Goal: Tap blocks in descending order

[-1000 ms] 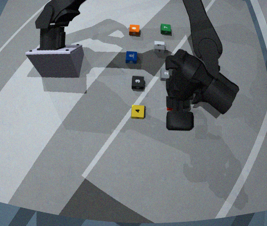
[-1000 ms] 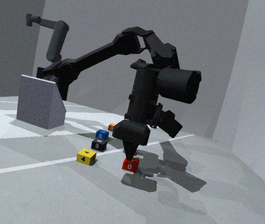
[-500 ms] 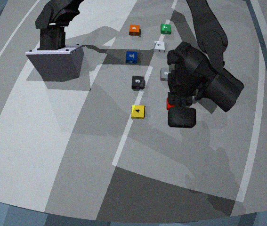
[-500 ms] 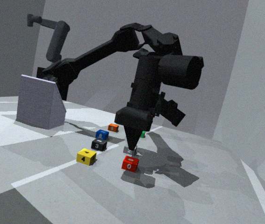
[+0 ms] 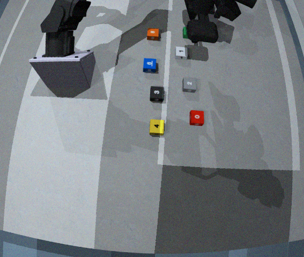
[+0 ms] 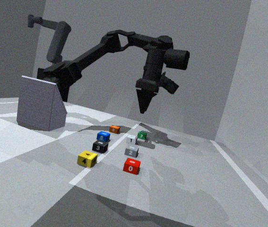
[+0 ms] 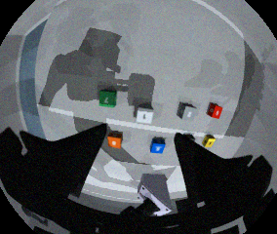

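Jaws (image 6: 142, 112) wide apart, touching no block

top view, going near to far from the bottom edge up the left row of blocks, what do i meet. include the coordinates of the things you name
yellow block (image 5: 155, 127) (image 6: 87, 158) (image 7: 209, 141) → black block (image 5: 156, 94) (image 6: 99, 147) → blue block (image 5: 149, 65) (image 6: 103, 136) (image 7: 158, 145) → orange block (image 5: 153, 34) (image 6: 114, 129) (image 7: 115, 141)

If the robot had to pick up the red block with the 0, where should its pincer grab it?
Probably by two opposite upright sides, coming from straight above. The red block is a squat box with flat faces, resting flat, and no other block touches it, so the pincer should have room.
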Action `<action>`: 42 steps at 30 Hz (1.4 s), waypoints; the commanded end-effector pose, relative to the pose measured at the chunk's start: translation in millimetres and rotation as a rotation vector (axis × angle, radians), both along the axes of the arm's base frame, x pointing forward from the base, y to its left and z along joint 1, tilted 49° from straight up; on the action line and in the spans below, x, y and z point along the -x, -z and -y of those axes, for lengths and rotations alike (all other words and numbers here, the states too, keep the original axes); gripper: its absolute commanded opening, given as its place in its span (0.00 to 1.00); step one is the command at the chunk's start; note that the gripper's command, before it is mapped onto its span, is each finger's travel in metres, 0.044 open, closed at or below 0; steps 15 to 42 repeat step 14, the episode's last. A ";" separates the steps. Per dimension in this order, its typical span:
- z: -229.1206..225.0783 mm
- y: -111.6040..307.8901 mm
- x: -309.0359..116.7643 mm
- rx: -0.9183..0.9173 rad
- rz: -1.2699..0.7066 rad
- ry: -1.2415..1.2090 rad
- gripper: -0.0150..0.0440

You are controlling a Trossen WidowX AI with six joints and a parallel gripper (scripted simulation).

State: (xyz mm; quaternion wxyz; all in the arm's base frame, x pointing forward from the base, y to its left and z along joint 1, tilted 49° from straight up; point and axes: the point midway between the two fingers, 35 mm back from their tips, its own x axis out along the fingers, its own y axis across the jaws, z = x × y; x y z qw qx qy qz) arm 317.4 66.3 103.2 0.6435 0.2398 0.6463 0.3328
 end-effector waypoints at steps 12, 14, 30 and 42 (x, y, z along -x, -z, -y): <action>-48.5 -92.7 91.7 -0.022 -0.023 0.000 0.93; -48.5 -92.7 91.7 -0.022 -0.023 0.000 0.93; -48.5 -92.7 91.7 -0.022 -0.023 0.000 0.93; -48.5 -92.7 91.7 -0.022 -0.023 0.000 0.93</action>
